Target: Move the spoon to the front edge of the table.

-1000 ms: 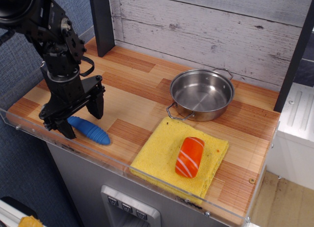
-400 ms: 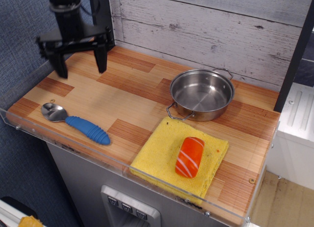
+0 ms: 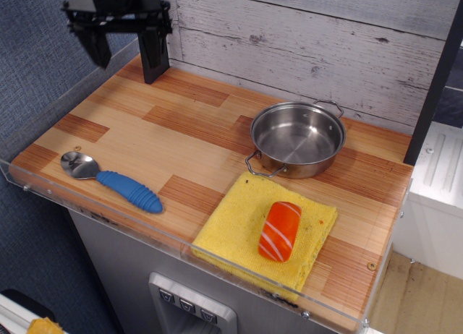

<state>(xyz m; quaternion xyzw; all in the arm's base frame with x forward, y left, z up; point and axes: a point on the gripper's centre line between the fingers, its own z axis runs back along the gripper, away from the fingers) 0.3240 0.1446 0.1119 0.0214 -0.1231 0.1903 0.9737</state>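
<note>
We are finding the spoon (image 3: 110, 178) lying at lower left by the table's (image 3: 217, 142) front edge, released a moment ago. Placement looks finished. The gripper (image 3: 124, 48) is lifting away to upper left, fingers spread and holding nothing.

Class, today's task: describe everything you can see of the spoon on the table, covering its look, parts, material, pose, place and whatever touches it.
The spoon has a shiny silver bowl that looks like metal and a thick, ribbed blue handle. It lies flat on the wooden table near the front left corner, close to the clear front border. The bowl faces up and points left; the handle runs right and slightly forward. Only the table touches it. The hand is open and high above the back left corner.
</note>
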